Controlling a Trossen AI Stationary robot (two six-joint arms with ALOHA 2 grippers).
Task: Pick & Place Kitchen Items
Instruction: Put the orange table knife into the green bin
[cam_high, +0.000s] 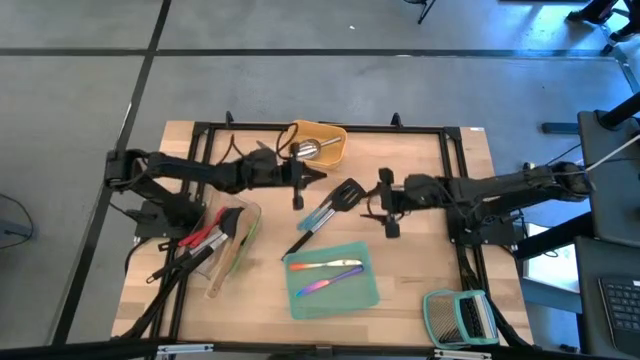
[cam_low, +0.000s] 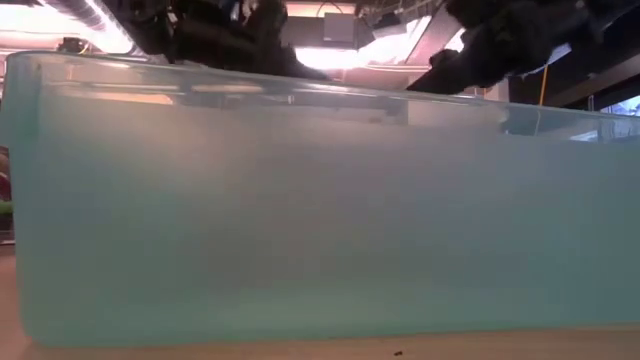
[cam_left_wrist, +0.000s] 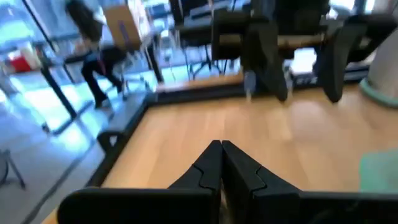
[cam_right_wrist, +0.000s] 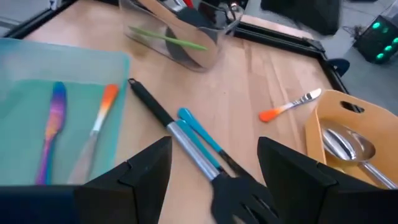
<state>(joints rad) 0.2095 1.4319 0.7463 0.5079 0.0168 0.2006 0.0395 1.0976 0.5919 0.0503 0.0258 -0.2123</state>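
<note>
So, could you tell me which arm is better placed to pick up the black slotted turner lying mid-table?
The right: its gripper is open directly over the black slotted turner, while the left gripper is shut and empty.

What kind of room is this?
Probably a robotics lab, not a kitchen: a black-framed wooden table on bare grey concrete floor, a computer keyboard beside it, and a person walking beyond.

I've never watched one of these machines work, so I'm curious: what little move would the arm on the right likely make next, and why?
Probably it lowers onto the black spatula. The right gripper hangs open right above it, fingers on either side, nothing held, and the spatula lies loose on the table beside a blue-handled tool. The left gripper is shut and empty nearby.
</note>
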